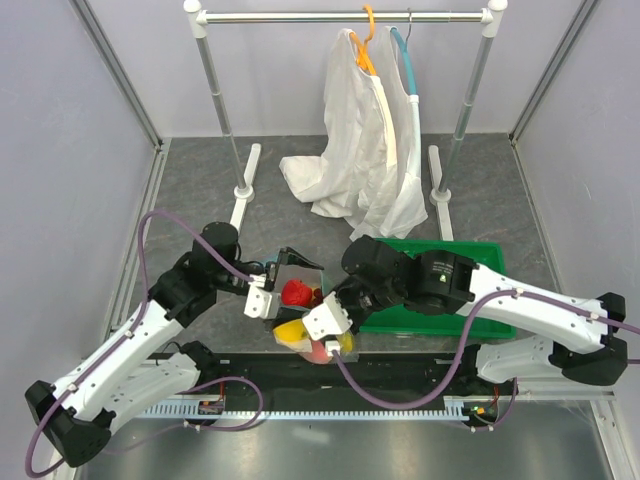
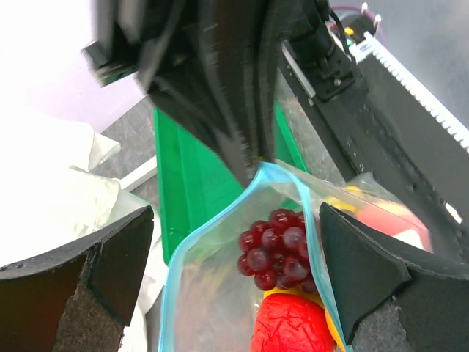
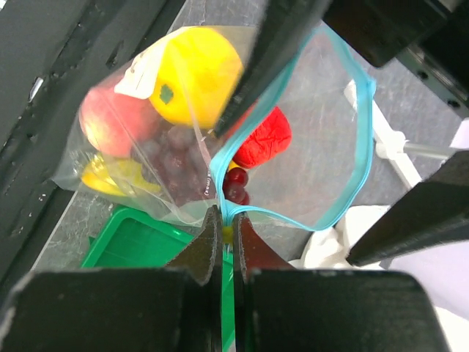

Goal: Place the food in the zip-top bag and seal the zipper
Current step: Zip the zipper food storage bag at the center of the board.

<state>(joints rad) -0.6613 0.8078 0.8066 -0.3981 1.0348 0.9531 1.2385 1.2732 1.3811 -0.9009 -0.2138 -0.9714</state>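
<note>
The bag [image 1: 300, 312] is between our two arms, near the front edge of the desk [image 1: 200, 190] and just left of the green tray [image 1: 470, 246]. We cannot tell if its bottom rests on the desk. It is clear and crinkled, with a small white label [image 3: 139, 82] on one wall, and the food is seen inside through the plastic: a round yellow fruit [image 3: 196, 73], a peach [image 3: 110, 121], a red fruit [image 3: 265, 139], a dark grape bunch [image 2: 277, 248] and another yellow piece [image 3: 117, 177] low in the bag. The teal zipper [image 3: 364, 110] is not sealed; it makes a wide loop, so the mouth stands open. Our right fingers [image 3: 209, 253] are pressed together on the zipper at one end of this loop and hold the bag by that edge. Our left fingers [image 2: 77, 282] are spread fully and hold nothing. They stand one on each side of the mouth, and one of them is just beside the zipper edge, but whether it touches we cannot tell. On the right the tray wall is close to the bag, and in front runs the black rail [image 1: 350, 372]. Behind the bag, bare grey desk shows up to the feet of the rack [image 1: 340, 16], where white garments [image 1: 360, 150] hang down to the desk.
</note>
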